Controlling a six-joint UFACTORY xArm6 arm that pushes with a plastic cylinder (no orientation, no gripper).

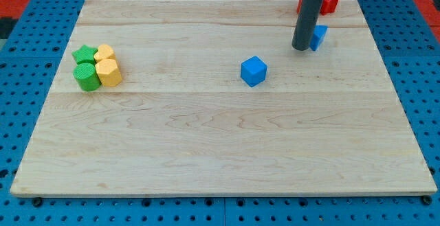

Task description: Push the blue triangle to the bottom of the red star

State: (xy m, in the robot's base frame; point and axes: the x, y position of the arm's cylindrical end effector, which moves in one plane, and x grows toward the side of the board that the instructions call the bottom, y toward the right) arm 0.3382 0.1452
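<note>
The red star (329, 1) lies near the board's top right edge, partly hidden behind the rod. The blue triangle (318, 37) lies just below it, toward the view's bottom, its left part covered by the rod. My tip (301, 48) rests on the board right against the blue triangle's left side, below and slightly left of the red star.
A blue cube (253, 71) sits near the board's middle. At the view's left a green star (84, 54), a yellow block (104, 53), a green cylinder (86, 77) and a yellow hexagonal block (108, 73) cluster together. The wooden board (220, 150) ends close behind the red star.
</note>
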